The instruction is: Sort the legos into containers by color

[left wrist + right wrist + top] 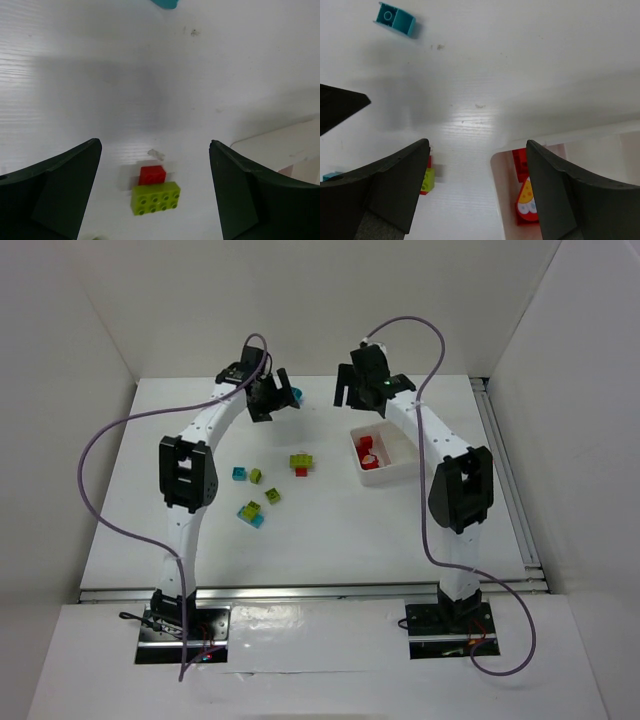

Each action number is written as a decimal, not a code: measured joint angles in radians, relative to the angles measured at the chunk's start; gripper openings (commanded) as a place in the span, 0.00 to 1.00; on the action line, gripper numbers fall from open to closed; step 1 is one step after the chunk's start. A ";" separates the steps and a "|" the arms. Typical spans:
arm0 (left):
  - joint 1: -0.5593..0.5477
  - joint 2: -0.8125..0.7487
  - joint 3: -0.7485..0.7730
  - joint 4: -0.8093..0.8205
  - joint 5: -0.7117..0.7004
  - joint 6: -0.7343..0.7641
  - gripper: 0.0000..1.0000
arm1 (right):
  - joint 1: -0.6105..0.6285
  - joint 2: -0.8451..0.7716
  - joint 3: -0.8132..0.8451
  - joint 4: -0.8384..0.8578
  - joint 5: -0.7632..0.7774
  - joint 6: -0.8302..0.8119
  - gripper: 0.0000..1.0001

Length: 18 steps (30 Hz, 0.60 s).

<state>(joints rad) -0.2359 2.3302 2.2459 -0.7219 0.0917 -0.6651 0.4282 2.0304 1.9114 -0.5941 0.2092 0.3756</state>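
My left hand [155, 144] is spread wide and empty, a green-and-red lego [155, 196] at six o'clock. My right hand [477, 145] is wide and empty too, the tray [555, 136] holding red legos [521, 163] at five o'clock.

You have dim, uneven light from above — the white desk [330, 530] looks dull grey in the wrist views. Soft grey shadows spread under the arms [185, 475]; pale glare sits mid-frame in the right wrist view. The left pincer [155, 144] shows dark, soft-edged fingers [50, 195] — slightly out of focus.
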 measured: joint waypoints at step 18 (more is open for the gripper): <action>0.094 -0.129 -0.263 0.212 0.064 -0.145 0.95 | 0.002 0.338 0.315 0.217 -0.257 -0.127 0.88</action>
<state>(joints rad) -0.1417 2.2013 1.9827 -0.5102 0.1558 -0.8097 0.4297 2.3688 2.2261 -0.3771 -0.0479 0.2489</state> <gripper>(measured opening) 0.955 0.877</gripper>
